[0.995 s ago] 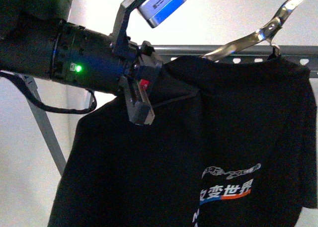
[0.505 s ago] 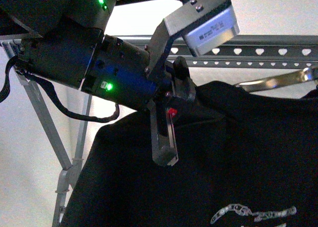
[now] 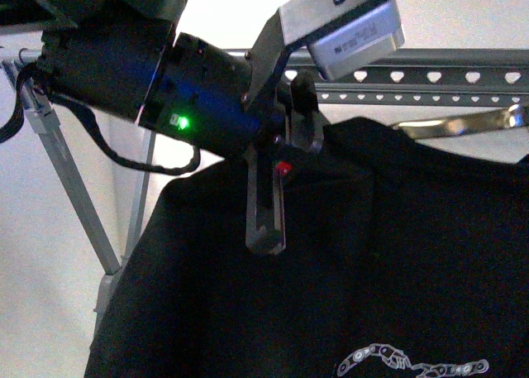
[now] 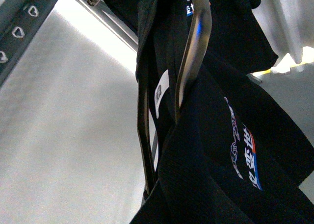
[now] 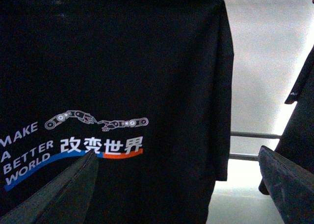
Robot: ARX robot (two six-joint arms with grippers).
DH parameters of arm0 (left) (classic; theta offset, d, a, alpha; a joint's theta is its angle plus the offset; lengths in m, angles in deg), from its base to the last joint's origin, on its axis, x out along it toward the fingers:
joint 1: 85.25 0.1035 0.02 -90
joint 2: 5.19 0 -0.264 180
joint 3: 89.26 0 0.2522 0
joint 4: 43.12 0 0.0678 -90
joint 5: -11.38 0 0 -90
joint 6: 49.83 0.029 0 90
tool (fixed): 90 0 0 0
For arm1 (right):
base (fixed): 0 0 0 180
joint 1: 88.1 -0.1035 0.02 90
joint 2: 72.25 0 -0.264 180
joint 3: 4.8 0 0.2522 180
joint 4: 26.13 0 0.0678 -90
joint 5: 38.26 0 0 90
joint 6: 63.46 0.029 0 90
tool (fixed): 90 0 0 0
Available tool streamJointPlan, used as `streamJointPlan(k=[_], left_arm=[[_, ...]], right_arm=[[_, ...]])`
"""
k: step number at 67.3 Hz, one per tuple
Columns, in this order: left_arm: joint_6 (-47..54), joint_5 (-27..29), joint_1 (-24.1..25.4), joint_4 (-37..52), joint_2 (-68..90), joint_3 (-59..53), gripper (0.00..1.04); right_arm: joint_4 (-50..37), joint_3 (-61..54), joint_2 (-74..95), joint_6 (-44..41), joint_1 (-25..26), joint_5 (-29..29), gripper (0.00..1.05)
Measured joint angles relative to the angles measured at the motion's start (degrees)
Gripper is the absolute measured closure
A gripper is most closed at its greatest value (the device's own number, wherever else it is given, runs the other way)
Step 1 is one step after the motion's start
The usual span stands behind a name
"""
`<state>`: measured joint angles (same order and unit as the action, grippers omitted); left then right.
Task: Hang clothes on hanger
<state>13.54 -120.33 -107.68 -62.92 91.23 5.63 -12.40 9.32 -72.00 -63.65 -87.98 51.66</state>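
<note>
The black T-shirt (image 3: 397, 254) hangs in front of a grey metal drying rack whose rail (image 3: 430, 76) has heart-shaped holes. My left gripper (image 3: 266, 229) is shut on the shirt's shoulder just below the rail. In the left wrist view the shirt (image 4: 211, 180) fills most of the right side and hides the fingertips. The hanger, a shiny curved metal bar (image 4: 194, 52), runs inside the shirt near a white label (image 4: 161, 89). My right gripper (image 5: 176, 185) stands open facing the shirt's print (image 5: 100, 146), its fingers (image 5: 64, 185) apart from the cloth.
A slanted grey leg (image 3: 66, 179) of the rack stands at the left. The shiny bar (image 3: 463, 123) shows again at the shirt's collar. Lower rack rails (image 5: 255, 136) run behind the shirt, and another dark garment (image 5: 301, 87) hangs beside it.
The left arm, holding the shirt's shoulder, has moved right and looms larger. The shiny bar has swung from steep to almost level, and the print sits lower in the front view.
</note>
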Motion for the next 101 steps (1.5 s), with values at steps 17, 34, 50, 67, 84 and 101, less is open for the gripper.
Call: streamJointPlan(k=[17,34,50,67,84,101], left_arm=[[-0.09,-1.95,1.38,1.05,-0.94,0.46,1.01],[0.28,-3.04,1.81,2.34,-2.54,0.44,1.01],[1.31,-3.48,1.79,4.59,-3.1,-0.13,1.01],[1.31,-3.5,1.79,4.59,-3.1,-0.22,1.01],[1.31,-3.67,1.57,4.61,-3.1,-0.24,1.01],[1.31,-3.65,1.75,4.61,-3.17,-0.24,1.01]], right_arm=[[0.0,0.0,0.0,0.0,0.0,0.02,0.07],[0.0,0.0,0.0,0.0,0.0,0.0,0.07],[0.0,0.0,0.0,0.0,0.0,0.0,0.07],[0.0,0.0,0.0,0.0,0.0,0.0,0.07],[10.29,13.64,26.25,-39.04,29.53,-57.53,0.07],[10.43,31.85,47.12,-63.95,34.95,-57.57,0.07]])
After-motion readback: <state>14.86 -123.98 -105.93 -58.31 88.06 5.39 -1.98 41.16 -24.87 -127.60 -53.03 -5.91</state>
